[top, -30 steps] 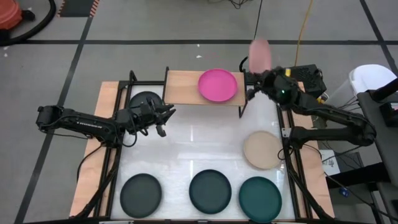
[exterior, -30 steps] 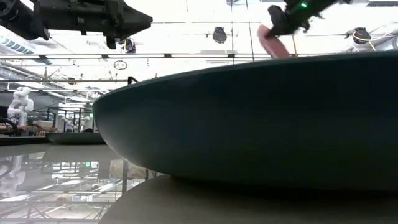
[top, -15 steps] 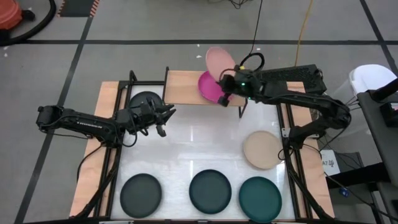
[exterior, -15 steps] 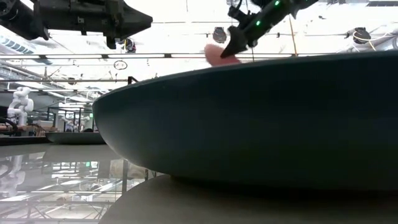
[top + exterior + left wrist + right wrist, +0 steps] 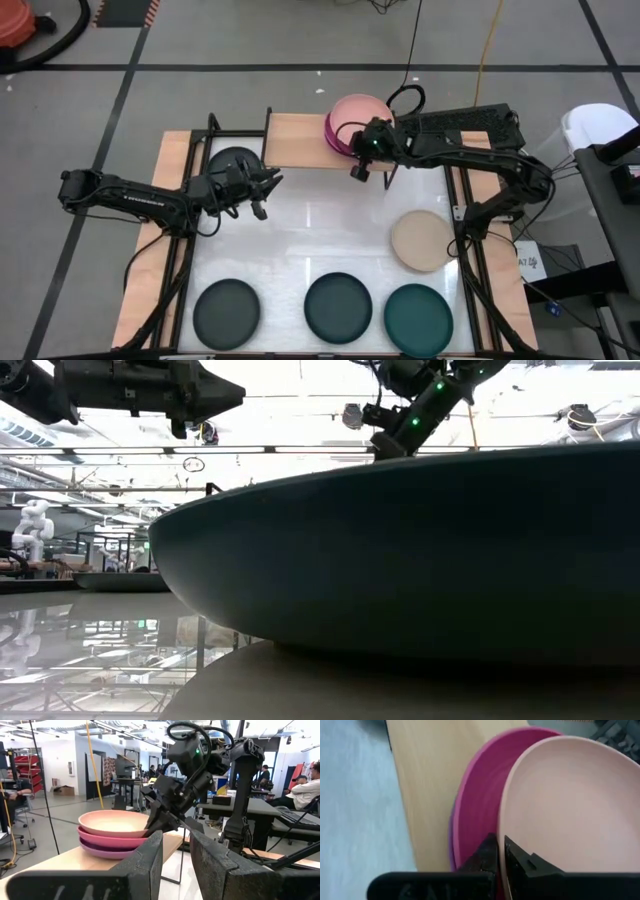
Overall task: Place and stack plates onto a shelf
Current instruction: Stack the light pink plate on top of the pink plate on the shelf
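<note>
A pale pink plate (image 5: 358, 112) lies on a magenta plate (image 5: 335, 135) at the right end of the light-wood shelf (image 5: 295, 140). In the left wrist view a purple plate (image 5: 100, 852) shows under the two. My right gripper (image 5: 352, 152) is at the stack's near edge, shut on the pale pink plate (image 5: 570, 805). My left gripper (image 5: 265, 190) hovers open and holding nothing above the table, left of the shelf and beside a dark plate (image 5: 230, 160). Its fingers (image 5: 145, 865) point toward the stack. My right gripper pinches the pale pink plate's rim (image 5: 503, 837) at its near edge. One finger (image 5: 522, 861) is inside the plate and the other (image 5: 487, 851) outside, over the magenta plate (image 5: 475, 815). It comes slanting down from the near right. The plate rests off-centre on the magenta plate (image 5: 112, 841).
A beige plate (image 5: 422, 240) lies at the table's right. Two dark plates (image 5: 227, 312) (image 5: 338, 307) and a dark teal plate (image 5: 418, 315) line the near edge. One of them (image 5: 400, 560) fills the low view. The shelf's left half is bare wood.
My right gripper has carried the pale pink plate from beyond the shelf's far right corner leftward and down onto the magenta plate. The plate has turned from standing tilted on edge to lying flat on the stack. The gripper has stayed shut on its rim.
</note>
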Controlling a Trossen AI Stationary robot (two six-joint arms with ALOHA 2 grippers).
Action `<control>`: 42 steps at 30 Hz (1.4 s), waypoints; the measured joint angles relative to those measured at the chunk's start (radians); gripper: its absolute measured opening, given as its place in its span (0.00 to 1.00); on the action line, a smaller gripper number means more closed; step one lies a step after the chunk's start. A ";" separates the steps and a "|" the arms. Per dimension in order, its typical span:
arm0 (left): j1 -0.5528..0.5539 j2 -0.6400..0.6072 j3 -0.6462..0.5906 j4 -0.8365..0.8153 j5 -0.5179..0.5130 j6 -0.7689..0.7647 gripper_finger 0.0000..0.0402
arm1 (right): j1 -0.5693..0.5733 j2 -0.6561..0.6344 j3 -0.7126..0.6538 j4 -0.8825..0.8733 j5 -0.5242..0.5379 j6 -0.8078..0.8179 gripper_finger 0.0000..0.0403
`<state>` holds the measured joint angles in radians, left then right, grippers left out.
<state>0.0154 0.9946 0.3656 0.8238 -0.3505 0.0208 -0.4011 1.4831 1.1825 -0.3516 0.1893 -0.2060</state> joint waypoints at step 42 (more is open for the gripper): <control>0.000 0.000 0.000 -0.011 0.000 -0.048 0.25 | 0.068 -0.007 -0.005 0.049 0.048 -0.071 0.20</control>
<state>0.0154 0.9947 0.3656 0.8127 -0.3504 -0.0273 -0.3329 1.4761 1.1774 -0.3031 0.2370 -0.2768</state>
